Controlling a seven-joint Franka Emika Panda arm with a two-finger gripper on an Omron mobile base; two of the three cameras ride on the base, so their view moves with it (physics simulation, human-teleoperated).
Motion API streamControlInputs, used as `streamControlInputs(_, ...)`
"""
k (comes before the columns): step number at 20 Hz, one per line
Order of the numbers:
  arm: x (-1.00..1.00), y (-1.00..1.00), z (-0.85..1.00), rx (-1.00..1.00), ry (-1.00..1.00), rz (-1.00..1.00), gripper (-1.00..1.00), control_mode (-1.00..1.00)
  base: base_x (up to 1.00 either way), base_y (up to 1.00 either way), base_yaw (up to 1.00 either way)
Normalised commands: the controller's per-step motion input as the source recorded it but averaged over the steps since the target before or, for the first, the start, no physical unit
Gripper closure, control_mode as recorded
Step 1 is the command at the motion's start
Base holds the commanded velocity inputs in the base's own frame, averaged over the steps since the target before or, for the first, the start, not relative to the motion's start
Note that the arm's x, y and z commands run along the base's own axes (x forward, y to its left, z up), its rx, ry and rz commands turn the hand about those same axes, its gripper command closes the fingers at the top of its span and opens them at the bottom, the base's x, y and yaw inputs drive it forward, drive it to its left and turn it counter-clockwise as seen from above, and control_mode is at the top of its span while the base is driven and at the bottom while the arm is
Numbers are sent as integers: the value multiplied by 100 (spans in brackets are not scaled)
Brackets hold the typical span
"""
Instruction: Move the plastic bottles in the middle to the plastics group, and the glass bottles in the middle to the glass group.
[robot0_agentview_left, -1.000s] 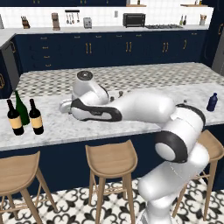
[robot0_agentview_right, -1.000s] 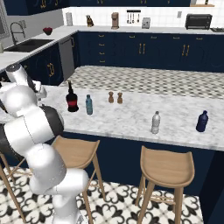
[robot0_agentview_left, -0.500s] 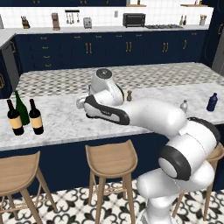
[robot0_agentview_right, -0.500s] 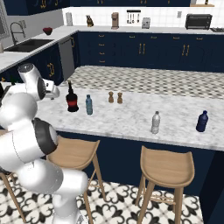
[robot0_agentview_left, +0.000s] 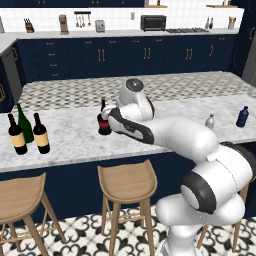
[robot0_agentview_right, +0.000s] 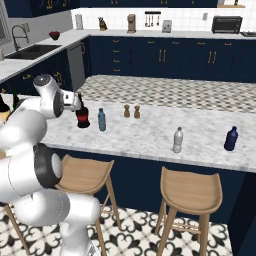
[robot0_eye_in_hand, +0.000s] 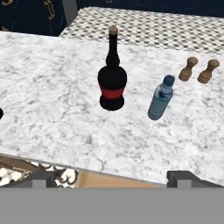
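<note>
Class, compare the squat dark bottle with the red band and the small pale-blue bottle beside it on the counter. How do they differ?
The squat dark bottle is opaque black with a red band; the pale-blue bottle is translucent and ribbed. The dark one stands taller, with a round body and long thin neck; the blue one is slim and short-necked. Both stand upright on the marble counter, apart from each other.

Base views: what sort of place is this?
A rendered home kitchen: marble island counter with wooden bar stools, navy cabinets along the back wall, plus a sink and toaster oven.
</note>
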Motion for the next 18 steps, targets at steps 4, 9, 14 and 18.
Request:
streamControlInputs(4,59,-58,2,3,4,0,-100,-100,0,0,0)
streamControlInputs(9,55,-2,-1,0,3,5,-100,-100,0,0,0)
streamControlInputs(14,38,6,-11,0,0,11,-100,-100,0,0,0)
streamControlInputs(18,31,8,-16,0,0,11,-100,-100,0,0,0)
